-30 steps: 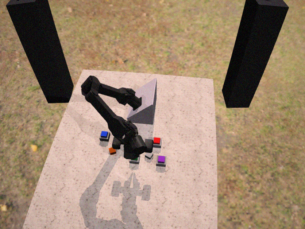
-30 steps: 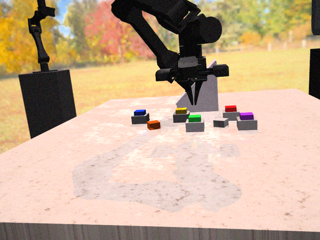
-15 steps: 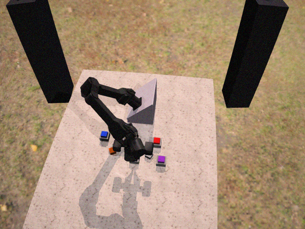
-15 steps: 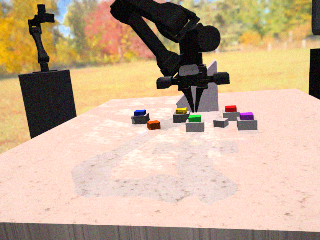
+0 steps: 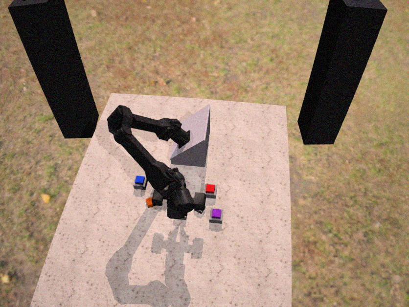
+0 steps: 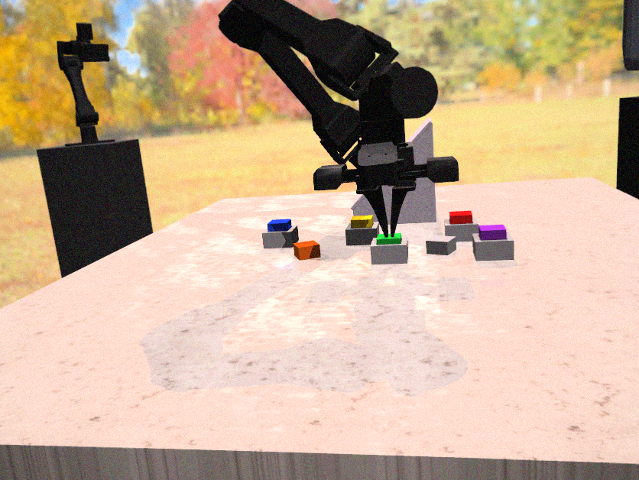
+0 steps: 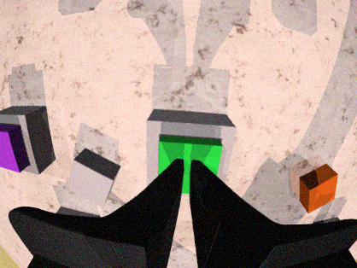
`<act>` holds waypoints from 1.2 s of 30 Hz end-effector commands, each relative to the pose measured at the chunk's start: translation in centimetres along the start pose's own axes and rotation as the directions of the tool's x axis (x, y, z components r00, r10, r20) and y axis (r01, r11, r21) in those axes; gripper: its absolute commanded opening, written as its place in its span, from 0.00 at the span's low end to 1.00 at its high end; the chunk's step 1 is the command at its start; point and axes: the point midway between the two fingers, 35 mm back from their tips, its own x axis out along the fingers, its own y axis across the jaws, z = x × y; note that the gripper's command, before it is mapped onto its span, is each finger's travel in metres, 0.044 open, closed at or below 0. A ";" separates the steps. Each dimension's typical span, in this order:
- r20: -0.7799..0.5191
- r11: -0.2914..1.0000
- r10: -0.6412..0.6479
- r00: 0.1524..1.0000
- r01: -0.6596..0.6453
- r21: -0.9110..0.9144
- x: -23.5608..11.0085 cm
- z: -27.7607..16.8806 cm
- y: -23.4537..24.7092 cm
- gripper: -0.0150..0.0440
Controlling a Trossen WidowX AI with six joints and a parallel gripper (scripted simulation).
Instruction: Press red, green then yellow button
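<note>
My gripper (image 6: pixel 390 235) (image 7: pixel 186 166) is shut and empty, its tips pointing down onto the green button (image 6: pixel 388 240) (image 7: pixel 188 149). The tips appear to touch the green cap, which sits lower in its grey housing than the other caps. In the top view the arm hides the green cap. The red button (image 5: pixel 210 188) (image 6: pixel 460 216) stands behind and to the right of the tips in the exterior view, its cap raised. The yellow button (image 6: pixel 361 222) stands behind and to the left there, cap raised, partly in shadow. It is hidden by the arm in the top view.
The purple button (image 5: pixel 216 213) (image 6: pixel 492 232) (image 7: pixel 8 147) and grey block (image 6: pixel 441 245) (image 7: pixel 91 181) are on one side of green. The orange block (image 5: pixel 149 202) (image 6: pixel 306 250) (image 7: pixel 318 192) and blue button (image 5: pixel 139 180) (image 6: pixel 279 225) are on the other. A grey wedge (image 5: pixel 198 132) (image 6: pixel 420 206) stands behind.
</note>
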 end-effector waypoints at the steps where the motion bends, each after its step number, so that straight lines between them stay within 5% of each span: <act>1: -0.005 1.000 -0.006 1.000 0.006 -0.005 0.3 -0.2 -0.1 0.29; 13: -0.005 1.000 -0.006 1.000 0.006 -0.005 0.3 -0.2 -0.1 0.29; 22: -0.005 1.000 -0.004 1.000 0.004 -0.005 -3.4 -0.1 0.0 0.29; 27: -0.006 1.000 -0.002 1.000 0.002 -0.005 -9.1 -0.1 0.0 0.29; 36: -0.007 1.000 -0.002 1.000 0.002 -0.007 -9.9 -3.1 -1.4 0.29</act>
